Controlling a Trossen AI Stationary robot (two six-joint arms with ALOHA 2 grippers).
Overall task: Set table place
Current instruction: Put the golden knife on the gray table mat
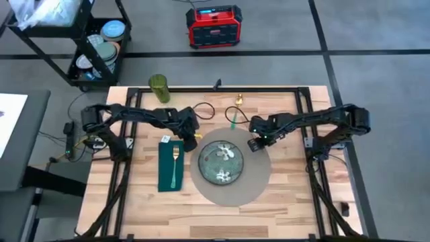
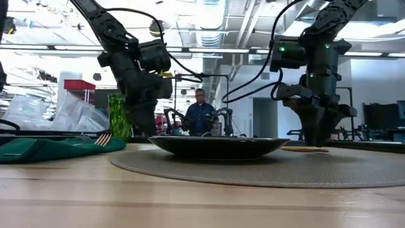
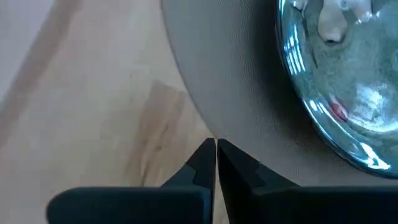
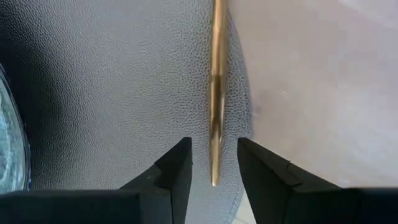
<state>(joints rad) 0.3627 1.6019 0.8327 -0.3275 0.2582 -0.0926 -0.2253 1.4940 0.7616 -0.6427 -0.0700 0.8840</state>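
Straddling the gold utensil [image 4: 216,93] on the placemat [image 4: 112,87] edge, my right gripper [image 4: 214,163] is standing narrowly open, needing centred fingers; left gripper [image 3: 216,163] is idling pinched closed, empty.

Green floral plate [image 1: 222,162] dead center of the frame. Dark green napkin [image 1: 169,165] just left of it, gold fork [image 1: 175,165] lying on top. Green glass [image 1: 159,87] up top, left of center. Red box [image 1: 213,27] on the floor, top middle. Black cart [image 1: 94,42] upper left.
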